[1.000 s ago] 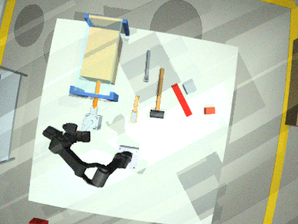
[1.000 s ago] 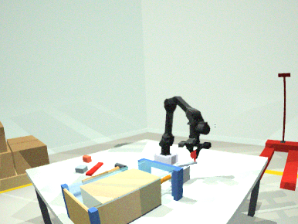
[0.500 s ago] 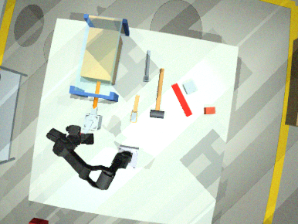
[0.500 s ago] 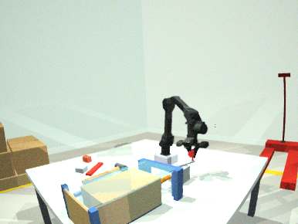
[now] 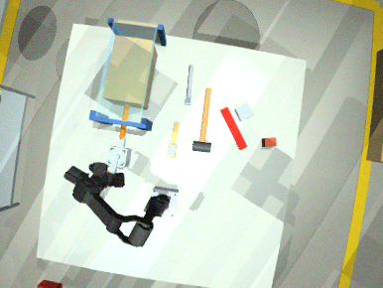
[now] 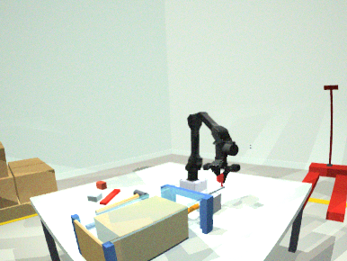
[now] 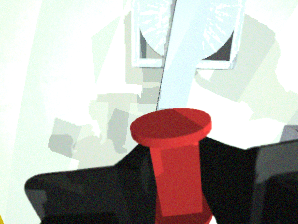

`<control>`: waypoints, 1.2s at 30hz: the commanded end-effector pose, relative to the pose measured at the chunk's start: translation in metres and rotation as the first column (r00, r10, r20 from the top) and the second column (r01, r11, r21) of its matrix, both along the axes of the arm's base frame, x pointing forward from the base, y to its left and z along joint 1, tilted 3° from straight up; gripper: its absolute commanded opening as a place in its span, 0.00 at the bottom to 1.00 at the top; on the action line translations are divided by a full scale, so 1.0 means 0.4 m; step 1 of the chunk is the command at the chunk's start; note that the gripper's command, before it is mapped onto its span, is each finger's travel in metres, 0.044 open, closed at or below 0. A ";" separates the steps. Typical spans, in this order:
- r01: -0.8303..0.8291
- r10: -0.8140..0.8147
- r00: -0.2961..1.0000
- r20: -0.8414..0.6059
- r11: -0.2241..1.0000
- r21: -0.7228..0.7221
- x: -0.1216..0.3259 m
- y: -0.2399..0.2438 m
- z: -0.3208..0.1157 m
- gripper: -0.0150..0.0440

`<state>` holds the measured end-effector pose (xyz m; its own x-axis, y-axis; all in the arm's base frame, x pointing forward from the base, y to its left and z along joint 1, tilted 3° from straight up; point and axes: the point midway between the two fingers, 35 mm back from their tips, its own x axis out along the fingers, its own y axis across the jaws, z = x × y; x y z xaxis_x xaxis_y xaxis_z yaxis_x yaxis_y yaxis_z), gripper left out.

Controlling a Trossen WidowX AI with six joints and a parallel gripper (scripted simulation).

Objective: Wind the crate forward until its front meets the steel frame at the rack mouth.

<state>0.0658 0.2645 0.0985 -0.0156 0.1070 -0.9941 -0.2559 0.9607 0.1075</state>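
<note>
On a white desk (image 5: 238, 228) (image 6: 270, 193), a black arm's pincer (image 5: 106, 180) (image 6: 221, 167) (image 7: 168, 136) is clamped on the red knob (image 6: 220, 178) (image 7: 177, 172) of the winch handle (image 5: 114, 163) (image 6: 217, 190) (image 7: 180, 65). The handle reaches over the winch (image 5: 119, 154) (image 6: 217, 203) (image 7: 225, 64), so finding and fitting it look done, and winding seems under way. The tan crate (image 5: 126, 70) (image 6: 144, 220) lies inside the clear-panelled cubby, looking flat, an orange strap (image 5: 123, 124) (image 6: 193, 208) running from it to the winch. Its front stands short of the blue frame (image 5: 99, 115) (image 6: 207, 213) at the mouth. Left to do: more winding, letting go, moving away.
</note>
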 end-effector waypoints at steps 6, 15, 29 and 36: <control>0.001 -0.002 1.000 -0.010 0.999 -0.036 0.000 -0.058 -0.013 0.25; 0.001 -0.002 1.000 -0.009 0.999 -0.037 0.016 -0.105 -0.017 0.25; 0.001 -0.002 1.000 -0.008 0.999 -0.039 0.045 -0.157 -0.022 0.25; 0.002 -0.002 1.000 -0.007 0.999 -0.040 0.059 -0.174 -0.023 0.25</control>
